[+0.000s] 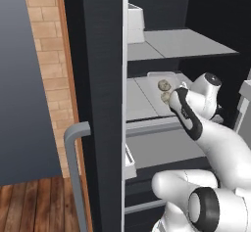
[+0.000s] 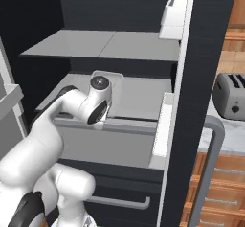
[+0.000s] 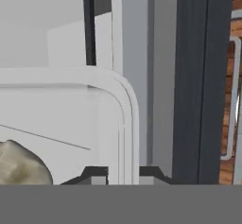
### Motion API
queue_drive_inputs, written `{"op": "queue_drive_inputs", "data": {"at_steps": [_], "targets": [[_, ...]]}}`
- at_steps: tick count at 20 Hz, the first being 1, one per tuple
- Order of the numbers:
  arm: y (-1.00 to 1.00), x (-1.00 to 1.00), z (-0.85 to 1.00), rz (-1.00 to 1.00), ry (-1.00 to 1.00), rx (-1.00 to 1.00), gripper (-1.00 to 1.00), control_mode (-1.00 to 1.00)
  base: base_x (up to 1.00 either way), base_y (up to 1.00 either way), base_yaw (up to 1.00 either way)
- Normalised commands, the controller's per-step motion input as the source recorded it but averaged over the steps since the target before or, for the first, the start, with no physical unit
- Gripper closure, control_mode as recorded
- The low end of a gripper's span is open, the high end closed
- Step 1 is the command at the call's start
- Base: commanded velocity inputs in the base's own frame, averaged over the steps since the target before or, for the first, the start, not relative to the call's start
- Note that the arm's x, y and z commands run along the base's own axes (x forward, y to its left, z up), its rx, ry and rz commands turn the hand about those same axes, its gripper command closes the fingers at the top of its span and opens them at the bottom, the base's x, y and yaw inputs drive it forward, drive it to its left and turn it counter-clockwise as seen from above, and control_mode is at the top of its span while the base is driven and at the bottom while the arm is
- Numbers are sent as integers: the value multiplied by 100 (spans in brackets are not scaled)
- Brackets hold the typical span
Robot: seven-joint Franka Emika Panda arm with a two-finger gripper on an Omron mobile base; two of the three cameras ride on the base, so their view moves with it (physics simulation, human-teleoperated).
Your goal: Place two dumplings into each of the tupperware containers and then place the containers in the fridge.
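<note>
On the fridge shelf, the gripper clamps the tupperware container rim; no writing

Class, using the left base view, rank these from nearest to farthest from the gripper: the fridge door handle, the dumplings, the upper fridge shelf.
1. dumplings, in the container on the middle shelf, right beside the gripper.
2. upper fridge shelf, above.
3. fridge door handle, far left, low.
</note>
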Motion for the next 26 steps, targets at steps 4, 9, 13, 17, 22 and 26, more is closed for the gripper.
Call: {"op": "queue_drive_inputs", "data": {"at_steps": [4,9,13,17,22,26], "targets": [[0,58,-22,0,0,1,100,-100,0,0,0],[0,35,-39,0,0,0,100,-100,0,0,0],[0,34,-38,0,0,0,100,-100,0,0,0],[0,61,-11,0,0,1,100,-100,0,0,0],[0,69,-1,0,0,2,100,-100,0,0,0],[0,34,-1,0,-2,0,100,-100,0,0,0]]}}
